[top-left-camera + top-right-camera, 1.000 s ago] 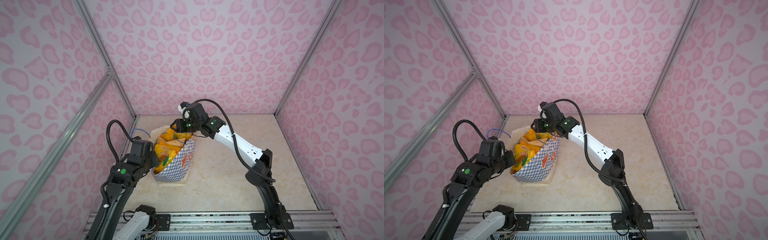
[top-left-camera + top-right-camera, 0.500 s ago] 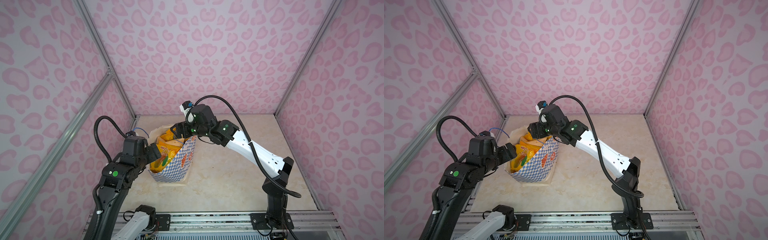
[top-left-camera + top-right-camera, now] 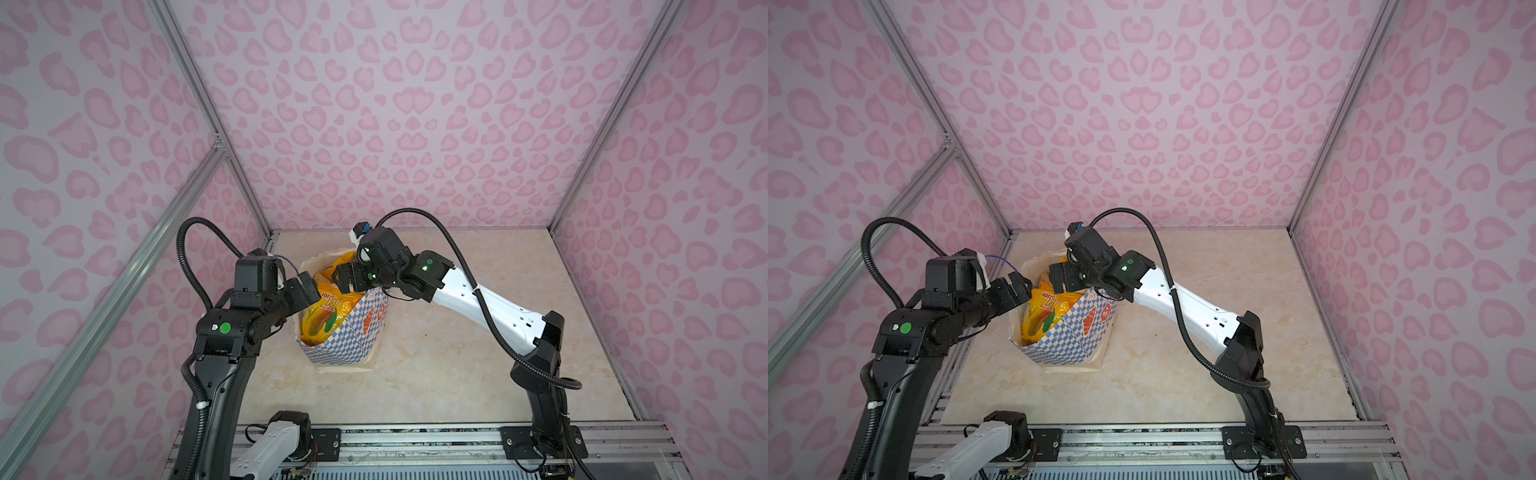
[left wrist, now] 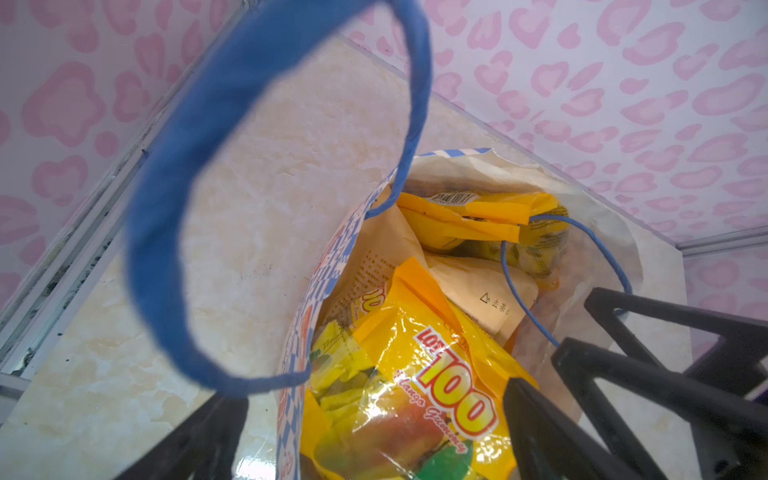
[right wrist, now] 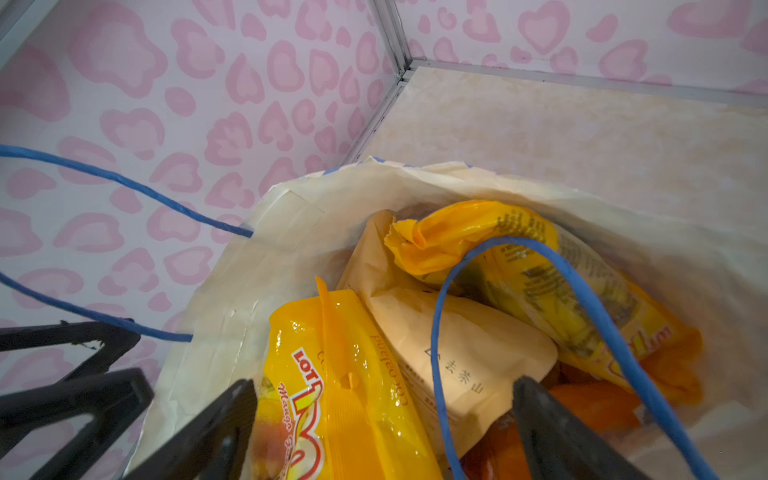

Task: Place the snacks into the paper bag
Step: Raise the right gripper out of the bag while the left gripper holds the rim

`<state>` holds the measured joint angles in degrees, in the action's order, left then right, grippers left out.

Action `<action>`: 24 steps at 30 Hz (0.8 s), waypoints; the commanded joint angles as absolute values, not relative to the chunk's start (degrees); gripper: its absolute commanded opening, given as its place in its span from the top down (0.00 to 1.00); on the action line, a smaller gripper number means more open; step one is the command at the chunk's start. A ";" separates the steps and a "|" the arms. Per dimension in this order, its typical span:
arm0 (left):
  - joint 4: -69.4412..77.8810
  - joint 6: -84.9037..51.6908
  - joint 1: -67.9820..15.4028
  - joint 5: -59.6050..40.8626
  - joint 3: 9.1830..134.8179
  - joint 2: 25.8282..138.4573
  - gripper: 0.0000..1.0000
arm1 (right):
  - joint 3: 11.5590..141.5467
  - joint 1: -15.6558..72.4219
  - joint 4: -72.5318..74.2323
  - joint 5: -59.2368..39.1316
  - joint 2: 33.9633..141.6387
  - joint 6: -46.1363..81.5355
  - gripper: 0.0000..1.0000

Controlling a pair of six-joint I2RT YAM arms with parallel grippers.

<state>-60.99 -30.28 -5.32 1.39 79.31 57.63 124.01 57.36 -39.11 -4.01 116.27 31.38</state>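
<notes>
Left pincer (image 3: 308, 286): I see it spread wide, empty, at bag's (image 3: 347, 345) 10 o'clock rim.
Right pincer (image 3: 345, 277): spread wide, empty, over snacks (image 3: 328, 313).

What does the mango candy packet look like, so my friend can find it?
Find the blue-checkered paper bag standing on the beige table. Poking out of its open top is the mango packet. It is the shiny yellow one with a big red "100", not the dull tan pouch beside it.
</notes>
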 commanded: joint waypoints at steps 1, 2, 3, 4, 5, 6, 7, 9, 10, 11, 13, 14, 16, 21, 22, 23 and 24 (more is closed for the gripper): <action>-59.22 -28.83 -3.94 -3.15 80.62 59.38 0.01 | 124.60 57.78 -39.94 -2.79 117.77 34.94 0.02; -58.82 -28.72 -3.35 -5.00 81.04 60.03 0.01 | 125.58 57.83 -40.44 -3.63 118.59 35.32 0.02; -58.26 -28.55 -2.88 -7.30 81.36 60.49 0.00 | 127.10 57.85 -41.50 -4.66 119.75 35.91 0.02; -57.60 -28.44 -2.58 -9.06 81.52 60.71 0.00 | 128.81 57.87 -42.79 -5.22 120.93 36.41 0.02; -56.96 -28.32 -2.28 -10.69 81.77 60.90 0.00 | 131.07 57.83 -44.09 -5.80 122.29 36.71 0.02; -56.50 -28.30 -2.08 -12.07 81.98 61.06 0.01 | 133.29 57.82 -45.65 -6.06 123.66 37.02 0.02; -56.17 -28.14 -1.89 -13.23 82.24 61.17 0.01 | 134.88 57.80 -46.95 -6.06 124.74 37.40 0.02; -55.99 -27.79 -1.59 -15.73 82.90 61.67 0.01 | 137.87 57.62 -48.48 -5.82 126.42 38.19 0.02; -56.13 -27.69 -1.43 -16.83 83.12 61.93 0.01 | 138.50 57.50 -48.66 -5.93 126.88 38.76 0.02; -56.05 -27.69 -1.26 -18.30 83.23 62.18 0.01 | 138.77 57.33 -48.50 -6.42 127.15 39.30 0.02; -55.59 -27.77 -0.97 -20.93 83.06 62.23 0.01 | 138.78 57.03 -47.59 -7.61 127.50 40.60 0.02; -55.47 -27.77 -0.88 -21.77 83.06 62.31 0.01 | 138.91 56.67 -47.62 -7.73 127.74 41.41 0.02; -55.59 -27.77 -0.73 -22.30 83.27 62.39 0.02 | 139.13 56.04 -48.60 -6.22 127.79 42.76 0.02; -54.38 -28.01 -0.61 -24.12 82.71 62.81 0.02 | 139.23 55.83 -49.16 -1.70 127.25 39.56 0.02; -54.07 -28.20 -0.62 -23.96 82.71 62.99 0.02 | 140.48 55.99 -50.08 -1.26 127.77 38.63 0.02; -53.96 -28.39 -0.62 -23.47 82.94 63.23 0.02 | 142.38 55.97 -51.50 -0.34 128.49 37.67 0.02; -54.05 -28.56 -0.62 -22.59 83.41 63.44 0.02 | 144.03 56.00 -52.61 0.42 129.00 36.57 0.02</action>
<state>-56.69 -28.34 -0.71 -21.76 82.61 63.07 141.49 55.81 -49.78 -2.55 127.76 39.90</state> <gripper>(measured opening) 0.977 0.982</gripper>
